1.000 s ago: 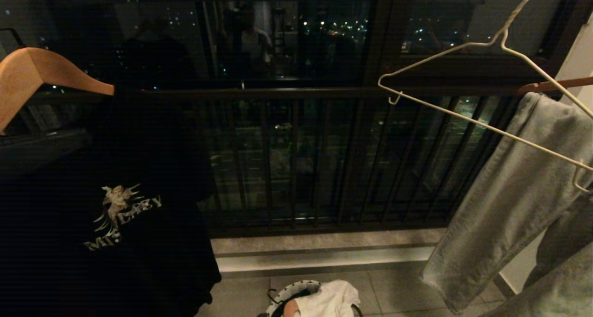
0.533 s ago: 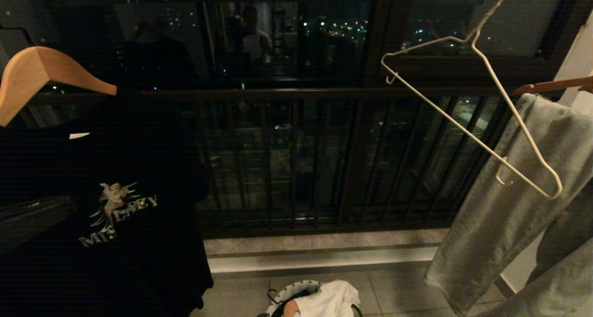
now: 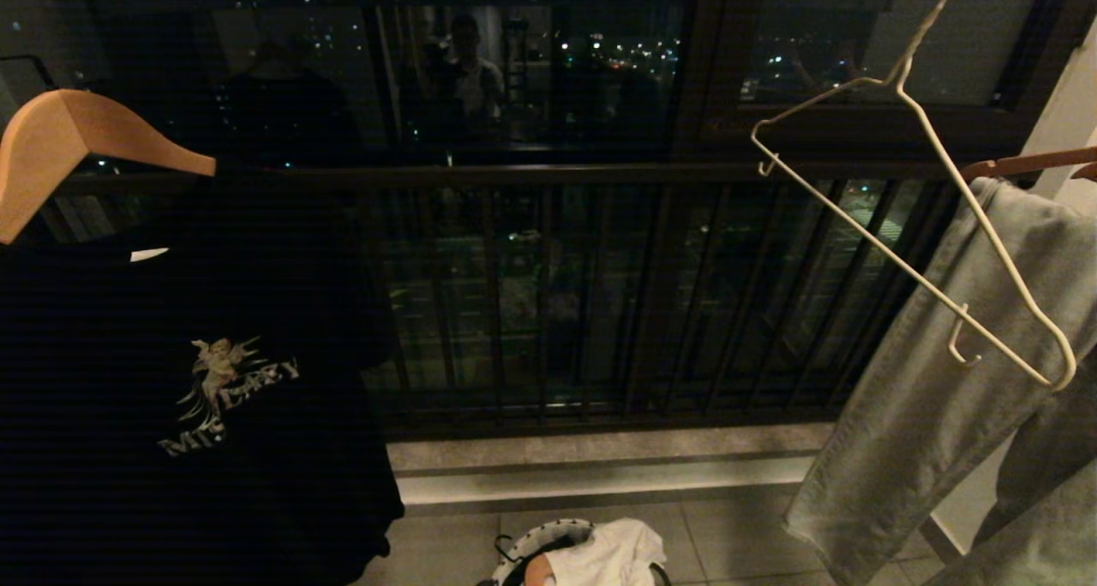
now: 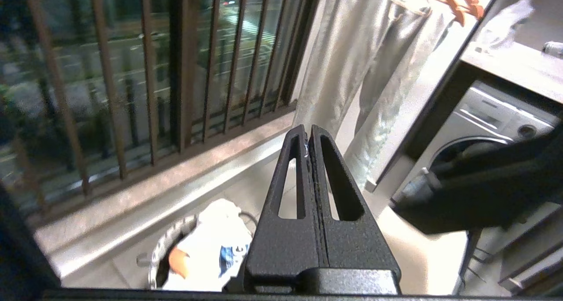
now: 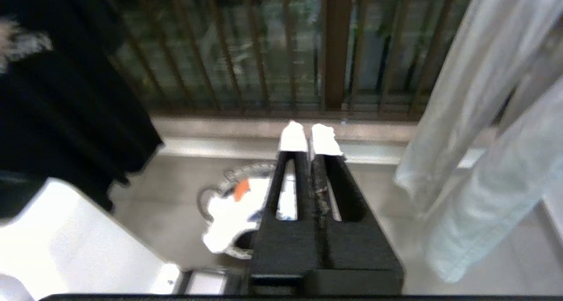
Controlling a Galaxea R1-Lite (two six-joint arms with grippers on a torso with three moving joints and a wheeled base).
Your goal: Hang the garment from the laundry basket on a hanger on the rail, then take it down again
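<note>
Both my claws pressed closed, empty: left claw (image 4: 310, 136), right claw (image 5: 310, 138). Thin white wire hanger (image 3: 943, 218) hangs tilted, bare. Round patterned-rim laundry basket (image 3: 536, 543) on floor.

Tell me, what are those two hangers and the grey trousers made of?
White hanger: seemingly thin coated wire, judging by its slim rod and twisted neck. Thick hanger: apparently smooth pale wood, broad and tan. Grey trousers: soft fabric, possibly cotton jersey, hanging in loose folds.
</note>
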